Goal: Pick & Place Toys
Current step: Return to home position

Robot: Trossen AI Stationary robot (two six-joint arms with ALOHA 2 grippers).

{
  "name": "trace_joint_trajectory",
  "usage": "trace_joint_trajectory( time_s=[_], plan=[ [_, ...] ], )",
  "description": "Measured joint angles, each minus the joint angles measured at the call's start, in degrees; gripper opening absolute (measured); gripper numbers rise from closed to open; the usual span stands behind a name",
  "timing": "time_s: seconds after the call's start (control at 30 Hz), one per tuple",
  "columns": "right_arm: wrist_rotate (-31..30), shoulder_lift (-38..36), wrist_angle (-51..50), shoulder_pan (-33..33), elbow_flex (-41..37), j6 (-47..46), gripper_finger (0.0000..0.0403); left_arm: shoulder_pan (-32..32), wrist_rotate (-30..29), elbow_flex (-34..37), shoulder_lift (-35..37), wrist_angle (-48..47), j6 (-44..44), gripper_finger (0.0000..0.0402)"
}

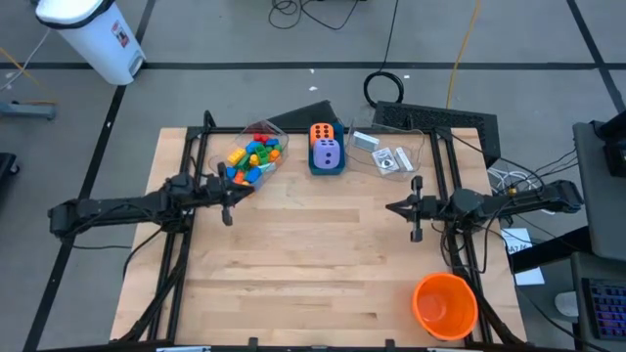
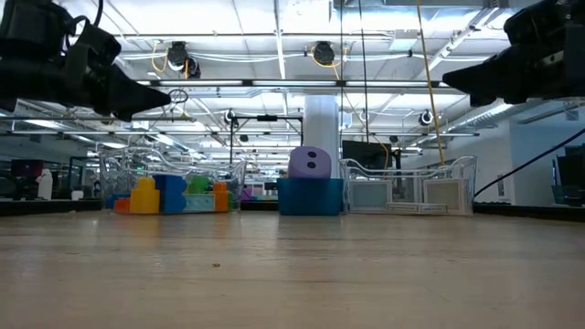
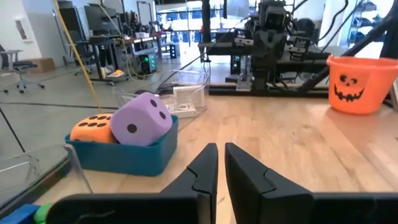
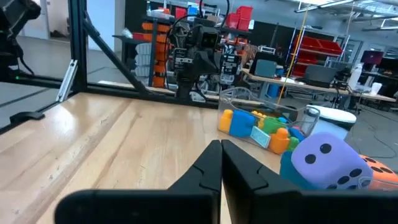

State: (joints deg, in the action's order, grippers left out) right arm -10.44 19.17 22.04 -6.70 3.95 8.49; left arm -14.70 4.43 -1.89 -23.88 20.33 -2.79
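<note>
a: where do the two grippers stand?

b: the left gripper (image 3: 221, 155) hangs over the left side of the wooden table (image 1: 313, 264), near the left clear tub (image 1: 276, 131). its fingers are very narrow, with only a thin slit between them, and they hold nothing. the right gripper (image 4: 221, 152) hangs over the right side, near the right clear tub (image 1: 423, 147). its fingers are pressed together, with nothing between them.

a: and the toys?

b: the coloured building bricks (image 1: 252, 156) lie heaped in the left clear tub. the orange die (image 1: 323, 133) and the purple die (image 1: 328, 154) sit touching in the blue box (image 3: 124, 158), which is between the two tubs. the small picture cards (image 1: 389, 159) lie in the right clear tub.

a: is there more on the table?

b: an orange bucket with a pumpkin face (image 1: 445, 303) stands in the corner on the right arm's side, at the edge opposite the tubs.
</note>
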Motion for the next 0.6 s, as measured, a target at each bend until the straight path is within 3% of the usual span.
trace_joint_trajectory(
  time_s=[0.43,0.6],
  plan=[
    [-0.2,-0.2,-2.2,0.0,-0.2,0.8,0.0002,0.0,-0.1,1.0,-1.2,1.7,-0.9,0.0004],
    [-0.2,-0.1,-2.2,0.0,-0.2,1.1,0.0003,0.0,0.0,1.0,-1.2,1.9,3.0,0.0018]
  ],
)
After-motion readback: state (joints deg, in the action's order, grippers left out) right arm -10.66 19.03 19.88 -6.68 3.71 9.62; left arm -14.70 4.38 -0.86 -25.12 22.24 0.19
